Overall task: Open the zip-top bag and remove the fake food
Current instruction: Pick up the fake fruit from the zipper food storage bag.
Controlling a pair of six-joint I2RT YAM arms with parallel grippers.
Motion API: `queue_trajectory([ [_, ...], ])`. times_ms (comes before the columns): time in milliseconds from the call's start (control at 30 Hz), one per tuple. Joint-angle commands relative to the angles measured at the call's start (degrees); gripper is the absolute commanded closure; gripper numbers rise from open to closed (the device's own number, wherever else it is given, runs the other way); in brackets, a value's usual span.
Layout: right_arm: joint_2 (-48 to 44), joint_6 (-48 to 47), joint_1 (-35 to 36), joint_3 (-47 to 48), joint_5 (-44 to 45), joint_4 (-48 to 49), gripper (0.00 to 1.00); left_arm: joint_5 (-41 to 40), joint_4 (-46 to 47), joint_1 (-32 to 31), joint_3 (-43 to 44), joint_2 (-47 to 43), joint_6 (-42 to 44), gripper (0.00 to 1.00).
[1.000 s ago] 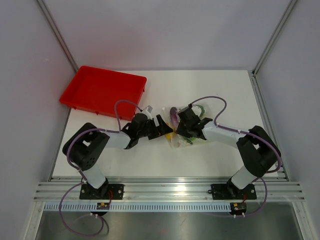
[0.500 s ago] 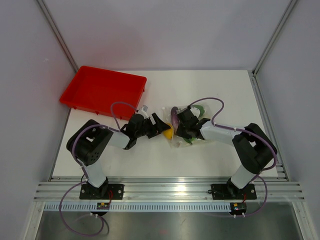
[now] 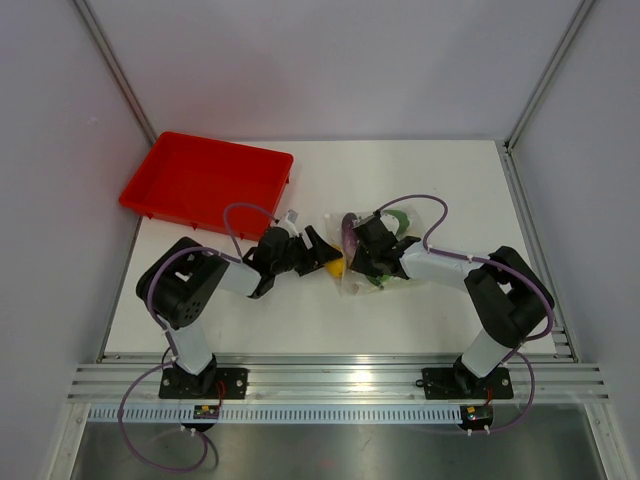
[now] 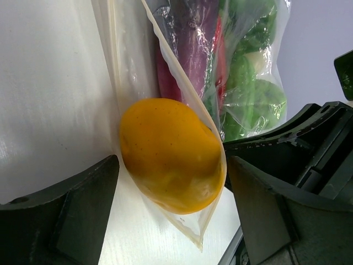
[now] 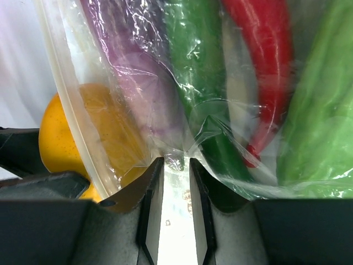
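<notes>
On the counter (image 3: pixel 450 180) the red tray (image 3: pixel 205 180) sits at the far-left corner, well apart from the zip-top bag (image 3: pixel 352 286) at mid-counter, with bare surface all round it. The right hand (image 5: pixel 175 163) is clamped on the bag's plastic beside the fake food (image 5: pixel 198 72). The left hand (image 4: pixel 172 165) flanks the yellow fruit (image 4: pixel 165 143) at the bag's mouth, fingers wide; gripping or not, I cannot tell.

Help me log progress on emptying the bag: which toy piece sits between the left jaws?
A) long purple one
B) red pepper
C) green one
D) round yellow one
D: the left wrist view shows the round yellow piece at the mouth of the zip-top bag, flanked by the left jaws.
</notes>
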Motion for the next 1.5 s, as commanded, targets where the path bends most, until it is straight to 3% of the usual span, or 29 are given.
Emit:
queue_trajectory([
  [0,0.27,-0.83,0.31,1.36,-0.71,1.4,0.68,1.11,1.83,0.01,1.99,1.62,0.28,0.22],
  [100,0.27,-0.92,0.31,1.36,-0.71,1.49,0.69,2.08,3.06,0.01,2.17,2.15,0.54,0.34],
  [333,0.27,-0.83,0.22,1.36,-0.1,1.22,0.69,1.82,4.03,0.1,0.86,-0.13,0.63,0.45],
  [567,-0.08,-0.39,0.22,1.28,1.05,0.52,0.69,0.77,2.63,2.9,-2.4,-7.15,0.37,0.45],
  [1100,-1.13,-1.0,0.13,0.92,1.05,0.61,0.7,-9.26,-14.24,6.6,-3.1,-27.45,5.82,0.44],
  [1267,-2.45,-1.09,0.04,0.22,2.36,0.26,0.7,-10.58,-20.47,9.59,2.06,-28.61,2.31,0.45],
  [1467,-3.86,-1.35,0.04,-0.48,2.81,1.05,0.69,-11.72,-21.45,15.56,6.29,-25.1,-2.36,0.46],
])
